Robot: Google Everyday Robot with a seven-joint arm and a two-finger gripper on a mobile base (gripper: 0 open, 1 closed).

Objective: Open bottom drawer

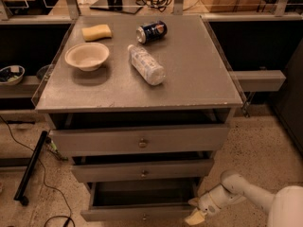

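Bottom drawer (128,214): stands well out, interior showing. My gripper (195,215): at its right front corner; grip state, I cannot tell. Step: final pull. Next: back away clear.

Bottom drawer (137,214) seen pulled out
The gripper (195,215) is held at its right front corner; a bowl (87,56), bottle (147,64), can (151,31) and sponge (97,32) are laid on the cabinet top (199,74).

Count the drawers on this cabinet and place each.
3. Top drawer, widest; middle drawer below it; bottom drawer lowest, pulled out, the gripper by its right front corner. None appears hidden.
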